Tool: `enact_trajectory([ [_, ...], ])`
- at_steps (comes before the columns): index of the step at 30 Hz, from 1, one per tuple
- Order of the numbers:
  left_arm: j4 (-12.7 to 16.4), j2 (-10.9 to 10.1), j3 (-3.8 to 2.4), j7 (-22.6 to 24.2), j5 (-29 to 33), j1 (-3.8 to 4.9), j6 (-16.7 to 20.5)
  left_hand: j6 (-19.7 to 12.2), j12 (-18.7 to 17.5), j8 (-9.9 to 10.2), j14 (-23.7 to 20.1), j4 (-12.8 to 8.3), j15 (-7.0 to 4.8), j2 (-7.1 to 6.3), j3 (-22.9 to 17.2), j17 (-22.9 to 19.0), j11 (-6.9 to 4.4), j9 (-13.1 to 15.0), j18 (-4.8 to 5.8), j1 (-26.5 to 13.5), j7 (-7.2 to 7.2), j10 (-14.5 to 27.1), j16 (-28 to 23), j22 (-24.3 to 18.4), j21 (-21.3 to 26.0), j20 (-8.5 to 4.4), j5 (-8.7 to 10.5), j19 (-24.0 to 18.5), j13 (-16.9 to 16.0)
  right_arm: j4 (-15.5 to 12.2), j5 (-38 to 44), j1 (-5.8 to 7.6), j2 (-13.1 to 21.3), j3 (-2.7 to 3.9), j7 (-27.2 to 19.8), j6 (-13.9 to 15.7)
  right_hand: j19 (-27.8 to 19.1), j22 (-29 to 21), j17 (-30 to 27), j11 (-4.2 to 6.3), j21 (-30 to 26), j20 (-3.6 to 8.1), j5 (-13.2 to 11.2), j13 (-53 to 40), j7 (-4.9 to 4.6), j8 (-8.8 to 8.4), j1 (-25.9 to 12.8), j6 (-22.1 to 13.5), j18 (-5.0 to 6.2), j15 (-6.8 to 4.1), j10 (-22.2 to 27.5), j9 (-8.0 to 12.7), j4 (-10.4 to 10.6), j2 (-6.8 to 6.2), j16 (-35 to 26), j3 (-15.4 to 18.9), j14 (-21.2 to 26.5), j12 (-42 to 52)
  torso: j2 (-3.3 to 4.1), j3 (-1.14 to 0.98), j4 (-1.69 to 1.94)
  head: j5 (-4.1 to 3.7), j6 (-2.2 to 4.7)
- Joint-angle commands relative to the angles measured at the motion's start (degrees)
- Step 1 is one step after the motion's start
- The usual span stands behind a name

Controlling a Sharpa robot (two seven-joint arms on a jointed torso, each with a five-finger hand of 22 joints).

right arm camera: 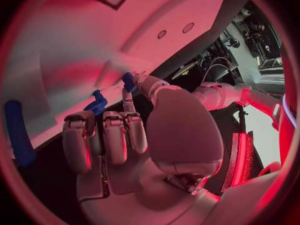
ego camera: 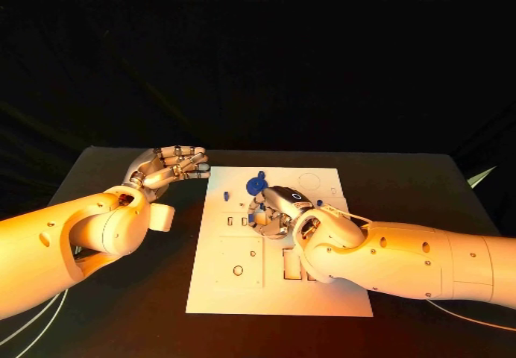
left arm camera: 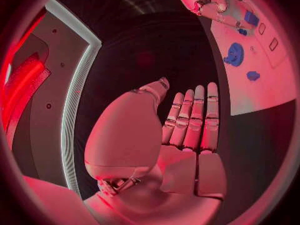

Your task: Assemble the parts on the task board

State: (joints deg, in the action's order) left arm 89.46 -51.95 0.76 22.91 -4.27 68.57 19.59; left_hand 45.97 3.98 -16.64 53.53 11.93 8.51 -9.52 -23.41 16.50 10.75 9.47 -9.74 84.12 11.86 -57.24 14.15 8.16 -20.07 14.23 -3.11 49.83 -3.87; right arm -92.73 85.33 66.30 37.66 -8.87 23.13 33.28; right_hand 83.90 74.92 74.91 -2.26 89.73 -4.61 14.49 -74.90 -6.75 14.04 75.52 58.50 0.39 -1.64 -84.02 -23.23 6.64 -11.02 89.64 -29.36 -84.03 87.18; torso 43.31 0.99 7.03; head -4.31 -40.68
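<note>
The white task board (ego camera: 221, 280) lies in the middle of the black table. A round blue part (ego camera: 256, 183) stands near its far edge, with a small blue peg (ego camera: 226, 196) to its left. My right hand (ego camera: 282, 210) is low over the board's far half. In the right wrist view its thumb and one finger meet on a small blue part (right arm camera: 128, 80), and the other fingers (right arm camera: 115, 135) are curled in. Another blue part (right arm camera: 97, 104) sits just beside them. My left hand (ego camera: 170, 170) hovers off the board's far left corner with straight fingers (left arm camera: 194, 117), holding nothing.
A long blue piece (right arm camera: 17, 132) lies on the board to one side of my right hand. The board has several slots and holes (ego camera: 238, 270) in its near half. Black table (ego camera: 129, 313) surrounds the board, and white cables (ego camera: 32, 328) run at the near left.
</note>
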Motion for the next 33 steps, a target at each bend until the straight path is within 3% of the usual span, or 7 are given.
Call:
enact_trajectory([
  [1, 0.1, 0.12, -0.03, 0.24, -0.19, 0.07, -0.71, -0.25, -0.24, 0.22, -0.16, 0.14, 0.05, -0.13, 0.04, 0.05, 0.15, -0.08, -0.53, -0.58, 1.87, -0.07, -0.38, -0.06, 0.25, 0.13, 0.21, -0.31, 0.04, 0.06, 1.62, -0.06, -0.14, -0.01, 0.4, -1.29, 6.1, 15.08, 15.09, 0.27, 0.27, 0.34, -0.14, -12.74, 0.21, 0.11, -0.81, -0.1, -0.39, -0.19, -3.69, -2.48, -0.09, -0.14, 0.36, 0.34, -5.97, -0.41, -0.03, 0.03, 0.01, -0.01, -0.12],
  [21, -0.05, 0.12, -0.03, 0.16, -0.19, 0.06, -0.81, -0.24, -0.23, 0.21, -0.15, 0.12, 0.06, -0.08, 0.0, 0.11, 0.15, -0.08, -0.52, -0.57, 1.86, -0.08, -0.4, -0.1, 0.32, 0.16, 0.21, -0.46, 0.04, 0.46, 1.79, -0.32, -0.79, -0.03, 0.48, -2.28, 6.1, 15.08, 15.09, -0.11, 0.27, 0.18, -0.09, -12.37, -0.28, -0.44, -2.04, -1.5, -0.39, 0.08, -3.29, -2.11, 0.05, -1.61, 0.36, 0.7, -5.97, -0.96, -0.05, 0.0, 0.03, 0.3, -0.09],
  [33, -0.13, 0.09, -0.03, 0.1, -0.19, 0.06, -0.93, -0.24, -0.23, 0.21, -0.15, 0.12, 0.06, -0.08, 0.0, 0.11, 0.15, -0.08, -0.52, -0.57, 1.86, -0.08, -0.4, -0.1, 0.32, 0.16, 0.21, -0.46, 0.04, 0.63, 2.03, -0.37, -0.95, -0.04, 0.85, -3.21, 6.1, 15.08, 15.09, -1.24, 0.27, -0.58, -0.06, -11.6, -1.56, -2.15, -2.56, -4.49, -0.39, 1.02, -2.38, -1.11, 0.08, -2.62, 0.36, 0.82, -5.97, -2.1, -0.04, -0.04, 0.02, 0.29, -0.06],
])
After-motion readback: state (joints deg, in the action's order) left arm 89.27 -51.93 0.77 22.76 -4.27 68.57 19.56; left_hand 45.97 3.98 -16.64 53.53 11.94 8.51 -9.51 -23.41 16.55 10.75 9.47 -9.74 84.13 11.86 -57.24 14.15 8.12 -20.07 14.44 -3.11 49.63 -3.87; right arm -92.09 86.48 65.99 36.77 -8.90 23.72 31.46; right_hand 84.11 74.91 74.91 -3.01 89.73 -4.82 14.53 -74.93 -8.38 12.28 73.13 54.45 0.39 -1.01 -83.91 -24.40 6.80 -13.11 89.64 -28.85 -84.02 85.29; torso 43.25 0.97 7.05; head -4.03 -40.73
